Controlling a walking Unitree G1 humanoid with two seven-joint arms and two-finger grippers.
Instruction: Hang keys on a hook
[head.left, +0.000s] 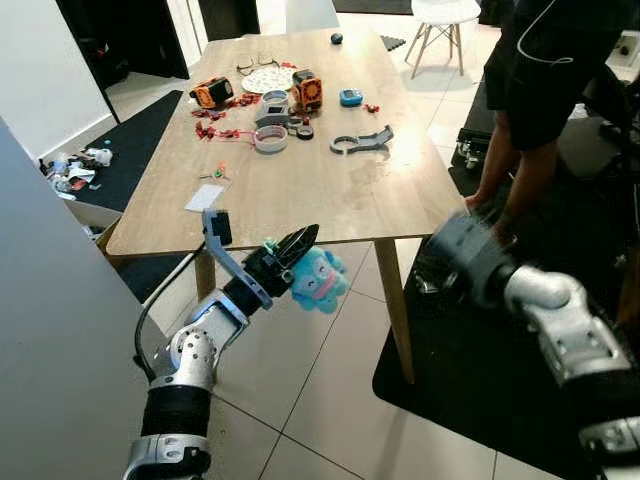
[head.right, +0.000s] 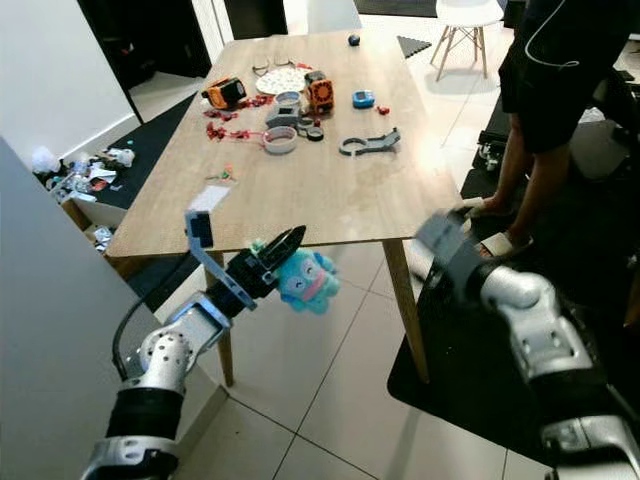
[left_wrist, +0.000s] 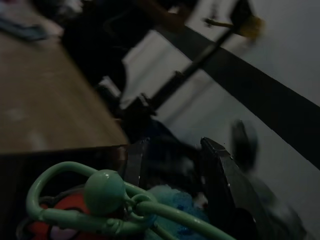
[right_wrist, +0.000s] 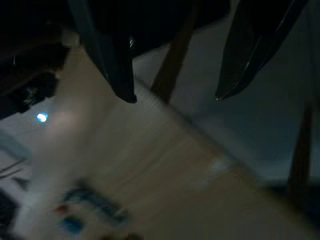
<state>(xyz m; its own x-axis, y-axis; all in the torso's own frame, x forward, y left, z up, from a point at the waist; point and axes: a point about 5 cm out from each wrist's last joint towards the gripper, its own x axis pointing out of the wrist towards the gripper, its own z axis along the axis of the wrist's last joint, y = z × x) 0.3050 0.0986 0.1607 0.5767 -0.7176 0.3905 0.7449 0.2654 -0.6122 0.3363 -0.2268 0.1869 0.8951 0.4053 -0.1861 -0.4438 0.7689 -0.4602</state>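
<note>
The left gripper (head.left: 300, 243) is pinched on the keys (left_wrist: 107, 207), a bunch with a green loop and a blue plush charm (head.left: 318, 281) that sits between the fingers, held in the air just off the near edge of the table (head.left: 300, 190). The right gripper (right_wrist: 170, 95) hangs spread and empty near the table's near right corner, blurred. No hook is visible, so the robot probably has to walk on with its load. The grip looks to be on the plush, not the loop, and the bunch could work loose or snag the table edge. A person (head.left: 545, 80) stands by the right edge, close to the right arm's path.
</note>
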